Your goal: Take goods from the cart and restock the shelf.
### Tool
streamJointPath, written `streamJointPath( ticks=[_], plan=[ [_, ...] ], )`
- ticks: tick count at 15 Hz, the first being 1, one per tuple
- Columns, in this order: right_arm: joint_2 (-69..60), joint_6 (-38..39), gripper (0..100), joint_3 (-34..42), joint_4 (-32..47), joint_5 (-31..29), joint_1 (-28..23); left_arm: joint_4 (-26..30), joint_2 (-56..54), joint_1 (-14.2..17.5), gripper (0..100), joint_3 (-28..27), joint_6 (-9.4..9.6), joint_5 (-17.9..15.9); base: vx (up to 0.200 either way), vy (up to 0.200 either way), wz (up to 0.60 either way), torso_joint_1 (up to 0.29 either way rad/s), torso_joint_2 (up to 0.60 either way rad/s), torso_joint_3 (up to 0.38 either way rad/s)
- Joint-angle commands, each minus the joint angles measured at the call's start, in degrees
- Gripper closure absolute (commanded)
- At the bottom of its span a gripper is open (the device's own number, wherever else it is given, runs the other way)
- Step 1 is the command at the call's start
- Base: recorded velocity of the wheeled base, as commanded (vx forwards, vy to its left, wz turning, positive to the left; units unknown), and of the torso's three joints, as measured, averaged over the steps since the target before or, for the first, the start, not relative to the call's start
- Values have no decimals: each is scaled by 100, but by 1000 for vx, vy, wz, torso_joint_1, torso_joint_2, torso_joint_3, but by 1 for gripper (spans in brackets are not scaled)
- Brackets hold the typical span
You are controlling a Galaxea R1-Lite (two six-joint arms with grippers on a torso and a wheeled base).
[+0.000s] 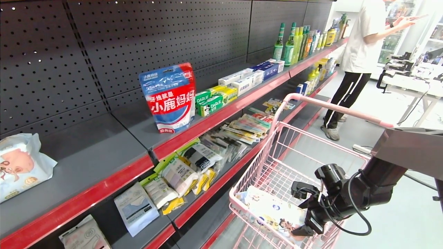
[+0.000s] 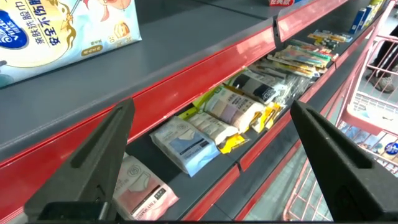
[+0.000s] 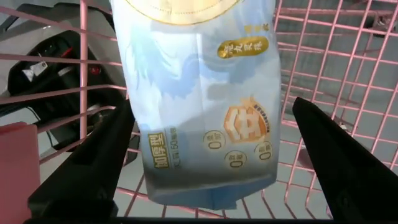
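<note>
A pink cart (image 1: 264, 154) stands beside the shelf (image 1: 104, 152). A pale blue and white pack (image 1: 273, 211) lies in the cart's near corner. My right gripper (image 1: 304, 221) is down inside the cart over this pack. In the right wrist view it is open (image 3: 211, 168), one finger on either side of the pack (image 3: 199, 112). A similar white pack (image 1: 17, 166) lies on the upper shelf board at the far left. My left gripper (image 2: 211, 180) is open and holds nothing, in front of the shelf's red edge, below that pack (image 2: 56, 31).
A blue and red bag (image 1: 171, 97) stands upright on the upper board, with toothpaste boxes (image 1: 214, 98) and green bottles (image 1: 289, 43) farther along. The lower board (image 2: 205, 134) holds several flat packs. Grey board lies bare between the white pack and the bag.
</note>
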Motion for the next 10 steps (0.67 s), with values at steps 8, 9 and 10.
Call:
streamJointPath(
  ticks=[8, 9, 10],
  plan=[
    [222, 55, 0, -79, -126, 217, 98, -8, -2, 0, 0, 0, 0, 2, 0, 0, 0, 0, 0, 0],
    [222, 46, 0, -79, -126, 217, 106, 1, -2, 0, 0, 0, 0, 2, 0, 0, 0, 0, 0, 0],
    [222, 46, 0, -70, -135, 217, 106, 1, -2, 0, 0, 0, 0, 2, 0, 0, 0, 0, 0, 0]
  ],
)
